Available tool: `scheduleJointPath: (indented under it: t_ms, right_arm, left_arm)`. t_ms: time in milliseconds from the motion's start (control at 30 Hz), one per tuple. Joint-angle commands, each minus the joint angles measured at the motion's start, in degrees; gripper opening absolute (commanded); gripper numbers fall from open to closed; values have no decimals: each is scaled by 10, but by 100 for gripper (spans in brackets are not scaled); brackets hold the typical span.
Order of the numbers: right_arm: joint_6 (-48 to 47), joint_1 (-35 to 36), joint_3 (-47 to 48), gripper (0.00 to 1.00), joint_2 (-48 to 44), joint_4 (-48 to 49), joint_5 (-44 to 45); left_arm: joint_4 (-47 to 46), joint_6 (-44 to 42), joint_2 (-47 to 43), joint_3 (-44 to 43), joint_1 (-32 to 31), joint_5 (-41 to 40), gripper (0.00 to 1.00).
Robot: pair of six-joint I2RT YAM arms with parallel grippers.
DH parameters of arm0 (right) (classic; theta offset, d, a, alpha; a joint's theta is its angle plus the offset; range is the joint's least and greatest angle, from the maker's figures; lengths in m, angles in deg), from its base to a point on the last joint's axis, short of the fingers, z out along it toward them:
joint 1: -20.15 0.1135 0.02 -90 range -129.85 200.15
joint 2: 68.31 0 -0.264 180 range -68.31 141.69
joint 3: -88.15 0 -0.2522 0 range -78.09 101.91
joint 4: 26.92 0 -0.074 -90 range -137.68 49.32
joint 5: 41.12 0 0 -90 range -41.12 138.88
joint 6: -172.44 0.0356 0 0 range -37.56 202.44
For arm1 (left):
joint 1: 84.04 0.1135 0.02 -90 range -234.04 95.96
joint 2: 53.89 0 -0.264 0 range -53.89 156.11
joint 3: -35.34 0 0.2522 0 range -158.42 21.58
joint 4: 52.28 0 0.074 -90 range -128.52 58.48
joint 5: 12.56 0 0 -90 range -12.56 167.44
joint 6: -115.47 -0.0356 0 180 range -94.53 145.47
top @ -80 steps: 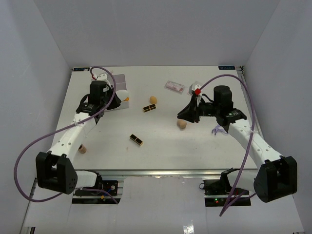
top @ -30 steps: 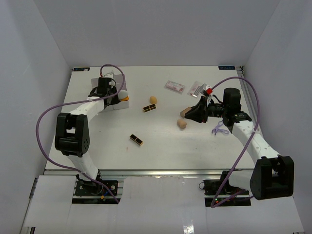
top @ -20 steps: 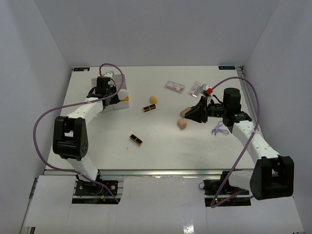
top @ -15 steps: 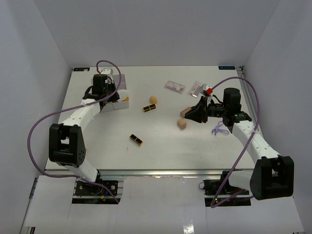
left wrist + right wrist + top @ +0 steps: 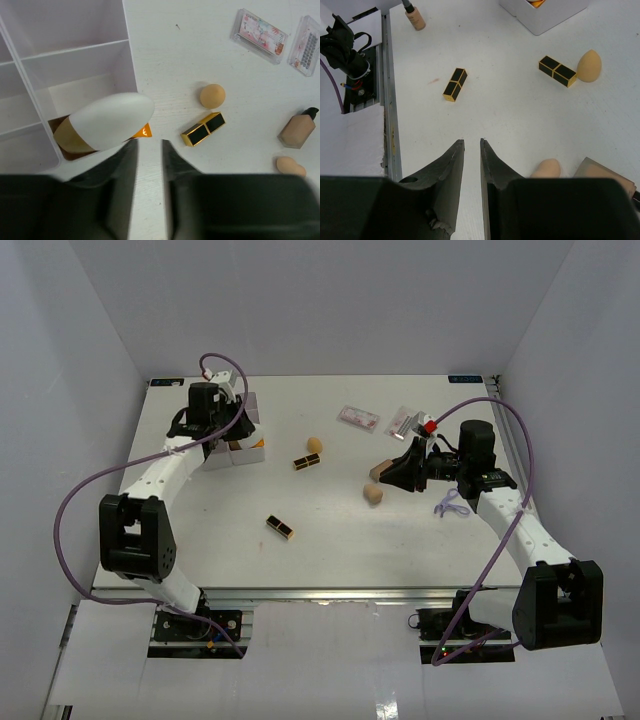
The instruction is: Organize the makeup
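Observation:
The orange white-capped tube stands tilted in a front compartment of the white box, just ahead of my left gripper, which is slightly open and empty over the table by the box. One lipstick tube lies beside a sponge; the other lipstick lies nearer the front. My right gripper is slightly open and empty, with a second sponge and the tan bottle just to its right. Two clear packets lie at the back.
In the right wrist view another tan, black-capped bottle lies near the front rail. White walls enclose the table on three sides. Purple cables loop from both arms.

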Motion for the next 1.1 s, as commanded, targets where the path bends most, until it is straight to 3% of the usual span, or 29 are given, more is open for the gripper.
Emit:
scheduleJointPath:
  t_ms: [0, 133, 200, 333, 467, 600, 800, 833, 933, 1067]
  right_arm:
    - [-6, -8, -1, 26, 0, 22, -17]
    - [-6, -10, -1, 26, 2, 22, -18]
    - [-6, -10, 0, 26, 3, 21, -20]
    - [-6, -11, 0, 26, 5, 22, -20]
    - [-6, -12, 0, 26, 7, 22, -20]
    - [-7, -12, -1, 26, 9, 22, -18]
    - [-9, -12, -2, 27, 12, 21, -9]
    - [-9, -12, -2, 27, 12, 20, -7]
    - [-15, -12, 1, 28, 10, 13, 2]
    - [-16, -13, 2, 30, 7, 11, 12]
  left_arm:
    - [10, -16, 28, -49, 4, 27, 45]
    - [25, -56, 49, -84, 4, 47, 66]
    - [32, -99, 53, -97, 4, 67, 72]
    - [46, -144, 58, -105, 4, 87, 76]
    - [47, -132, 50, -89, 4, 81, 76]
    - [40, -92, 16, -53, 4, 67, 74]
    - [23, -26, -104, 34, 4, 71, 69]
    - [22, -2, -135, 63, 4, 72, 72]
    - [28, 66, -209, 127, 4, 48, 93]
    - [78, 193, -308, 199, 5, 36, 98]
